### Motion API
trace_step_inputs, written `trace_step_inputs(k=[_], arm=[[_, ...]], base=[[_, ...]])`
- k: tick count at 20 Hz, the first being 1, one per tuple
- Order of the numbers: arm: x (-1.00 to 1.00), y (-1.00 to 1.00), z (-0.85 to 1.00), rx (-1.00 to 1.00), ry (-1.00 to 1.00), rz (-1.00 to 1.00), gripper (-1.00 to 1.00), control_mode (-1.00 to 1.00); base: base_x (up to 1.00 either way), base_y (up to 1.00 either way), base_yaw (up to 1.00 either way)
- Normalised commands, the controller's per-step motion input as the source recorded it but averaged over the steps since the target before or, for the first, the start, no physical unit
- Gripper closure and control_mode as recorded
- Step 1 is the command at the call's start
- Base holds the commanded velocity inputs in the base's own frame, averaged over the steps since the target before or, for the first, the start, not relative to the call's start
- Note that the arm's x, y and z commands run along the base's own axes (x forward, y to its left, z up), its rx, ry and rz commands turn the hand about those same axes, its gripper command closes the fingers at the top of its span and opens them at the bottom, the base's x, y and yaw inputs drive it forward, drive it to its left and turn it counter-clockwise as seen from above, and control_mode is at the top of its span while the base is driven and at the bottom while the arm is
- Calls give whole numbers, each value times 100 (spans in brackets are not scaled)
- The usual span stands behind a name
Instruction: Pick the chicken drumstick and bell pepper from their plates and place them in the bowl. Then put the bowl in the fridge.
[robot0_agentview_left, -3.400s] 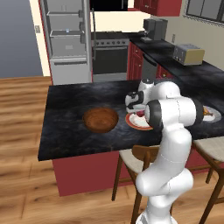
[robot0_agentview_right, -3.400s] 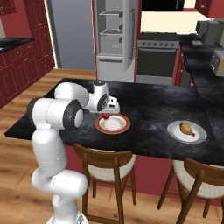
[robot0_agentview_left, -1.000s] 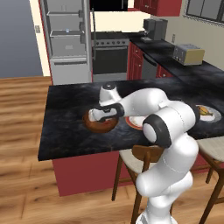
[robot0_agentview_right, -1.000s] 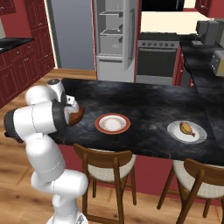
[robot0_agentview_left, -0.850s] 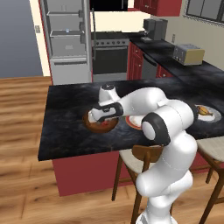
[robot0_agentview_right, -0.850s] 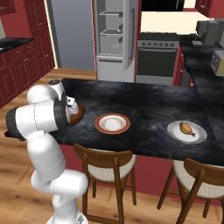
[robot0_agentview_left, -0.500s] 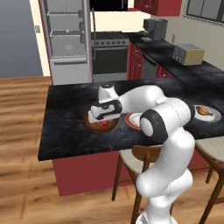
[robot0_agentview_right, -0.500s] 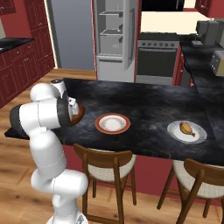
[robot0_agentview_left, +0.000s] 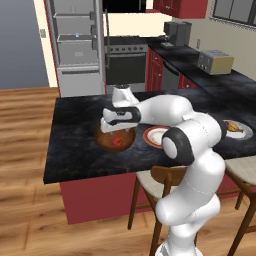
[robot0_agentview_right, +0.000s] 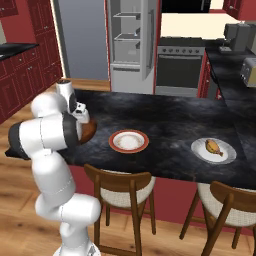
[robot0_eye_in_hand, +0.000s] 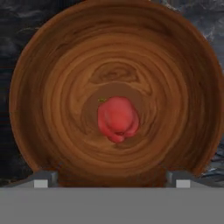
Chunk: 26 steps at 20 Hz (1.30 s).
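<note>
At the centre of the hand view, the bell pepper (robot0_eye_in_hand: 117, 119) lies on the bottom of the bowl (robot0_eye_in_hand: 57, 78), free of any grip; it is roundish, with no clear long axis, and a small yellowish stem stub shows at its upper left. In the left base view the bowl (robot0_agentview_left: 107, 141) sits at centre left on the dark surface (robot0_agentview_left: 75, 150), with the end effector (robot0_agentview_left: 116, 123) just above it. Its finger tips (robot0_eye_in_hand: 43, 178) stand wide apart at the bottom corners of the hand view, holding nothing.

The pepper half of the loading looks done. To finish well, the hand should rise straight up, clear of the bowl's rim, before swinging away, so the bowl is not nudged.

Right of the bowl lies the bare red-rimmed plate (robot0_agentview_right: 129, 141). Farther right, the chicken drumstick (robot0_agentview_right: 214, 147) rests on the pale plate (robot0_agentview_right: 227, 154), its long axis running from upper left to lower right of the right base view. The fridge (robot0_agentview_right: 131, 45) stands open beyond the surface.
</note>
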Motion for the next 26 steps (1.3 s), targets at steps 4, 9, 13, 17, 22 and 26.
trace_step_inputs(k=[4,9,13,17,22,26], arm=[[-29,-25,50,0,1,4,-100,-100],[-47,-51,18,0,-5,3,-100,-100],[-45,-67,13,1,-7,0,-100,-100],[-25,-71,11,0,0,0,-100,-100],[-11,-73,16,0,0,0,-100,-100],[-2,-75,9,0,0,3,-100,-100]], base=[[0,0,0],[0,0,0],[0,0,0],[0,0,0],[0,0,0],[0,0,0]])
